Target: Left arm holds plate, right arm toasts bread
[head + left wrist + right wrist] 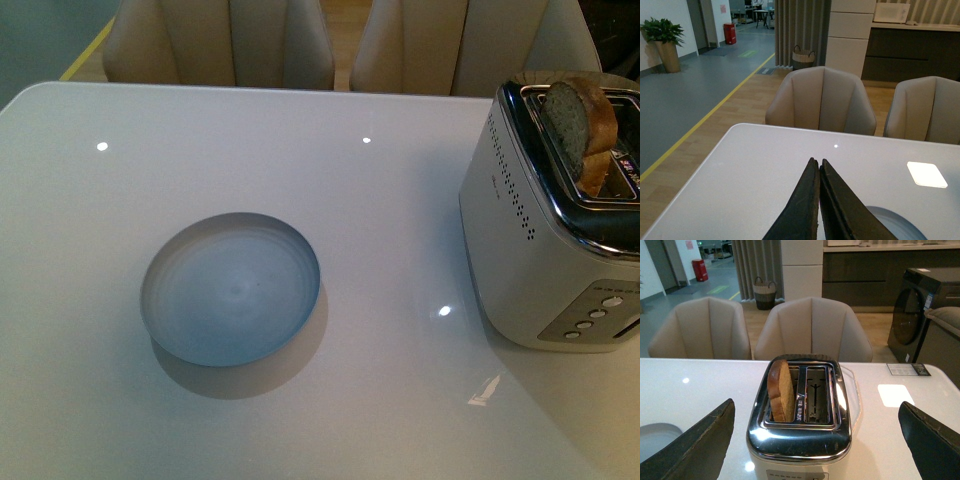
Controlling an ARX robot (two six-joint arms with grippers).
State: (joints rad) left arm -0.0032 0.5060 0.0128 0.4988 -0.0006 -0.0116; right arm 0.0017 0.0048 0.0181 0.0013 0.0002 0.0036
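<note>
The pale blue plate lies flat on the white table, left of centre in the front view; neither arm shows there. A slice of bread stands upright in one slot of the silver toaster at the front view's right edge, its upper half sticking out. In the left wrist view my left gripper is shut, jaws pressed together with nothing between them, above the table just short of the plate. My right gripper stands wide open, its fingers on either side of the toaster, with the bread in the left slot.
The toaster's second slot is empty. Control buttons sit on the toaster's front face. Two beige chairs stand behind the table's far edge. A corner of the plate shows left of the toaster in the right wrist view.
</note>
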